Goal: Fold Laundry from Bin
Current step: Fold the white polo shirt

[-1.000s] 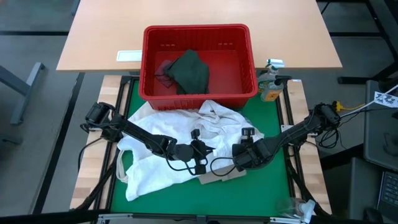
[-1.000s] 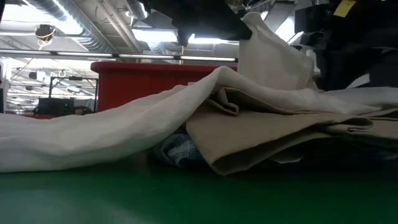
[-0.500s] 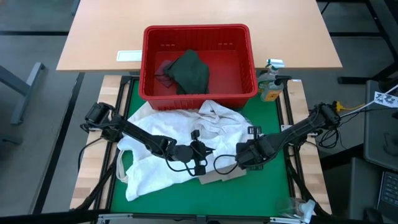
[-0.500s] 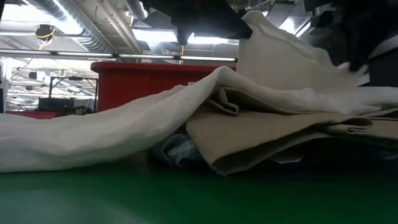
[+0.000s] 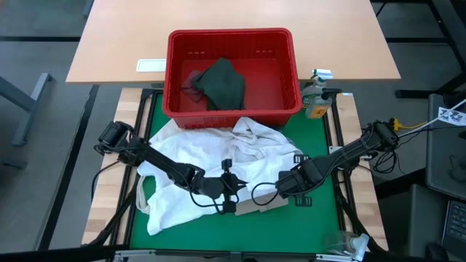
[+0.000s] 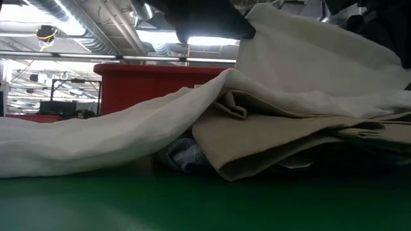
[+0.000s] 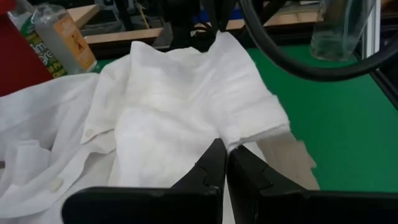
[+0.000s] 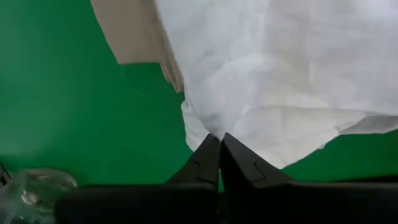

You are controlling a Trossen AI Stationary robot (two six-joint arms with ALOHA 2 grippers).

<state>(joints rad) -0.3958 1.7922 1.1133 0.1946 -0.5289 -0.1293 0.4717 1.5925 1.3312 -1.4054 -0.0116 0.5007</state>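
Laundry — a large white shirt (image 5: 218, 156) over tan cloth (image 5: 258, 206) — lies mid-table before the red bin (image 5: 231, 71), which holds a dark top (image 5: 222, 84). Left gripper (image 5: 231, 191) and right gripper (image 5: 280, 191) each pinch the shirt's near edge, fingers closed.

White shirt (image 5: 196, 164) (plain) on green mat (image 5: 291, 225), red bin (image 5: 231, 44).

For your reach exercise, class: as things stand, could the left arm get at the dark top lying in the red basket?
Probably not right away. The left tool is shut on the white shirt, which lies heaped between it and the red basket. The dark top itself lies uncovered in the open basket, so once the shirt is released it looks reachable.
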